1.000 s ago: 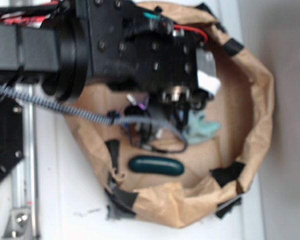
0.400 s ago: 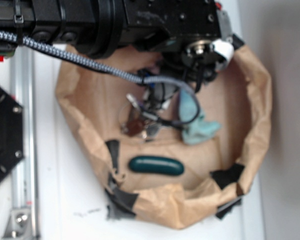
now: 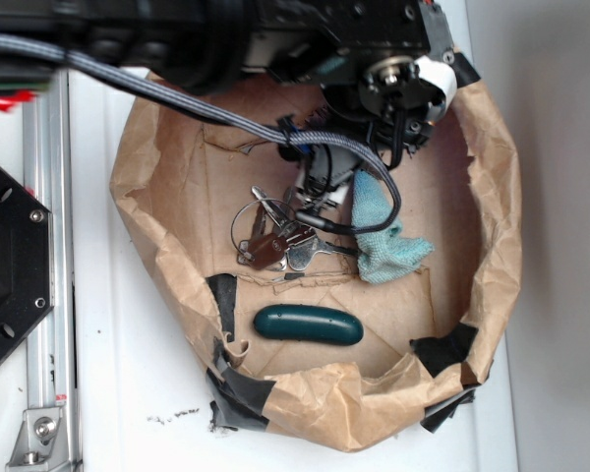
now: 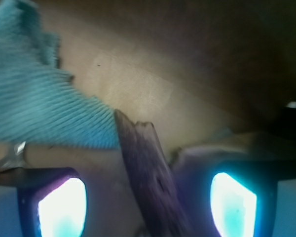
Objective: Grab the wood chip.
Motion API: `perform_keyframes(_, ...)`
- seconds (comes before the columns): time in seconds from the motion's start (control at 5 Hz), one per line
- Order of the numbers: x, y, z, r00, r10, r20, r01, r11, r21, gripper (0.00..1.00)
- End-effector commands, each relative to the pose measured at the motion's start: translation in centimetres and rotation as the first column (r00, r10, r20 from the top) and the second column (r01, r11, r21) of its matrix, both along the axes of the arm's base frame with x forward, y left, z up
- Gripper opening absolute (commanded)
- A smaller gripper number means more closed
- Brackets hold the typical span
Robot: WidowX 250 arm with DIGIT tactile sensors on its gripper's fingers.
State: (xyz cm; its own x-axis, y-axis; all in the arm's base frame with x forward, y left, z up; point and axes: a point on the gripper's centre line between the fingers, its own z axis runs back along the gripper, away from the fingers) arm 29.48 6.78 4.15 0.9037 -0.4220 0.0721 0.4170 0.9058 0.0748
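Note:
In the wrist view the wood chip (image 4: 148, 168), a dark-brown rough sliver with a tapered end, lies on the brown paper between my two fingers. My gripper (image 4: 148, 207) is open, with a gap between the chip and each glowing fingertip (image 4: 61, 207). In the exterior view the arm hangs over the back of the paper bag, and the gripper (image 3: 318, 177) reaches down beside the teal cloth. The chip is hidden under it there.
A teal cloth (image 3: 383, 236) lies right of the gripper and shows at the wrist view's upper left (image 4: 34, 98). A silver key bunch (image 3: 275, 241) and a dark-green capsule (image 3: 307, 324) lie nearer the front. The crumpled paper bag wall (image 3: 497, 216) rings everything.
The arm has moved toward the top and right of the exterior view, uncovering the key bunch and the cloth. The capsule has not moved.

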Motion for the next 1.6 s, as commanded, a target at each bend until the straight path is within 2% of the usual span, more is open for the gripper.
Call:
perform_keyframes(0.0, 1.9, -0.3, -3.8, 1.000, 0.013, 0.028, -0.014, 0.999, 0.046, 1.00)
perform_keyframes(0.2, 2.4, -0.8, -4.1, 0.999, 0.032, 0.033, -0.033, 0.999, 0.030, 0.00)
perform_keyframes(0.8, 2.4, -0.6, -3.5, 0.997, 0.056, 0.053, -0.058, 0.997, 0.041, 0.00)
perform_keyframes(1.0, 1.9, -0.5, -0.5, 0.992, 0.111, 0.063, -0.113, 0.993, 0.019, 0.00)
perform_keyframes(1.2, 0.2, -2.2, 4.5, 0.978, 0.209, 0.023, -0.207, 0.975, -0.074, 0.00)
perform_keyframes(1.4, -1.3, -4.9, 9.8, 0.945, 0.325, -0.039, -0.327, 0.930, -0.170, 0.00)
